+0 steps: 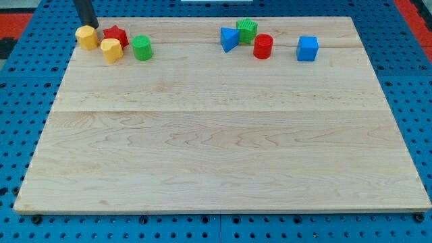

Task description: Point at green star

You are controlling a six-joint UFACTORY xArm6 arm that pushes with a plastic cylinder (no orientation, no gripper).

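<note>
Blue pegboard surrounds a pale wooden board (223,135) on which every block sits along the view's top edge, in two clusters well apart. I take the red cylinder (263,46) as my landmark. The green star (247,30) lies just up and to the view's left of that red cylinder, close beside it, with a blue triangular block (229,38) touching or nearly touching the star on its left side. A blue cube (308,48) stands to the right of the red cylinder, a little apart.

Far to the left of the red cylinder sits the other cluster: a green cylinder (142,48), a yellow block (111,50) of rounded, heart-like shape, a red block (117,34) whose shape I cannot make out, and an orange-yellow block (86,37).

My tip (95,27) stands at that far-left cluster, just above the orange-yellow block and beside the red block, seemingly touching or nearly so. I have no jaws to open or close; the rod is bare and holds nothing.

As for progress, I judge the pointing not yet done: the green star is well apart from my tip, off to the view's right at about the same depth. What remains is a long travel rightward along the top of the board, ending just short of the star without knocking the blue triangular block.
</note>
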